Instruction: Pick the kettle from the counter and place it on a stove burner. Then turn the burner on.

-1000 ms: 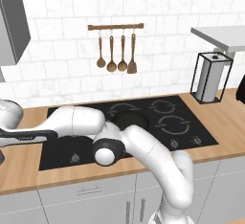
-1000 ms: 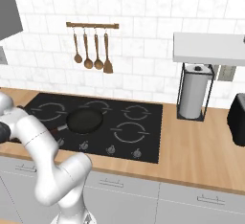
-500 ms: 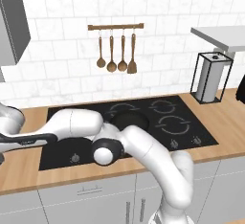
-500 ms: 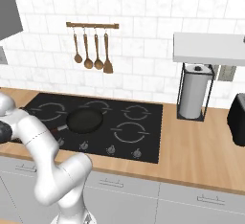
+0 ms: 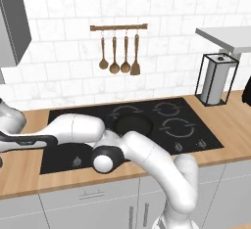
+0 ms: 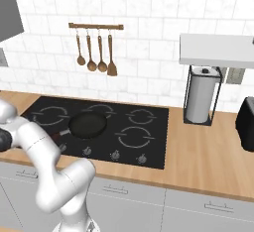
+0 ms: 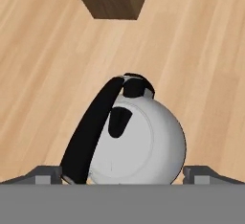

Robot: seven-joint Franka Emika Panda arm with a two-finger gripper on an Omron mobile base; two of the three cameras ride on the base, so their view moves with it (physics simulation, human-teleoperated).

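The squat silvery-white dome kettle [image 7: 143, 141] with its black arched handle stood on the light brown plank tabletop [image 7: 48, 74], between the tool's [image 7: 123, 174] wide-spread fingers.

A black frying pan [image 6: 88, 125] sits below hanging wooden utensils [image 6: 95, 52].

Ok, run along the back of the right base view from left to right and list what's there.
Hanging utensils → paper towel holder → dark appliance at the right edge.
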